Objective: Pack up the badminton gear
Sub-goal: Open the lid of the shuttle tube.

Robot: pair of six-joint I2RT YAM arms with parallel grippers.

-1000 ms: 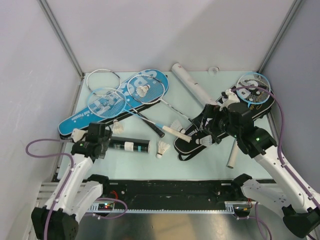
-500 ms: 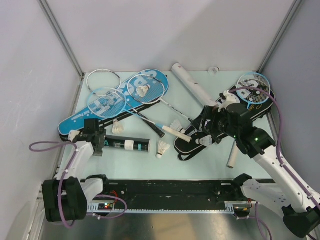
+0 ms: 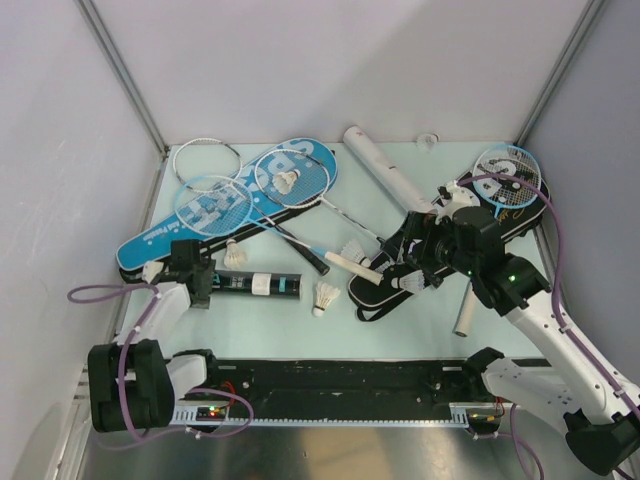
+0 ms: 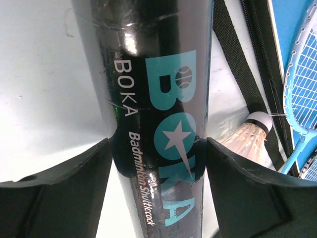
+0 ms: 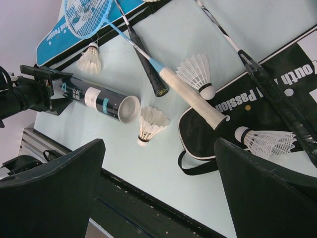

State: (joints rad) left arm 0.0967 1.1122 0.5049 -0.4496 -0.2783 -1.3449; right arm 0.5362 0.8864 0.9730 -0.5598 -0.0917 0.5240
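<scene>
My left fingers (image 4: 158,163) are clamped on the black tube (image 4: 158,99), one pad (image 4: 74,183) against each side of its glossy wall. I hold it near the capped end. The tube lies on the table (image 3: 400,320) close to the near edge, towards the left corner, with its open mouth pointing right.

I judge it light and hollow, stiff enough to lift but easy to dent if I squeeze hard. Its round, shiny skin could slip or roll between my pads. Held this far to one end, the open end may sag, so a grip nearer the middle band would balance it better.

One shuttlecock (image 3: 235,252) sits just beyond the tube, beside the blue cover (image 3: 160,240). Another shuttlecock (image 5: 148,124) rests just off the tube's mouth. Both look feather-light and fragile. I would pinch each by its cork tip, never across the feathers.

My right fingers (image 5: 158,144) are wide apart and hold nothing. They hang above the near end of the black cover (image 5: 247,109), right of the table's middle. A third shuttlecock (image 5: 260,140) lies on that cover, and a racket handle (image 5: 190,96) crosses its edge. The cover looks soft and floppy, so its stiffer rim is the place to grasp it.
</scene>
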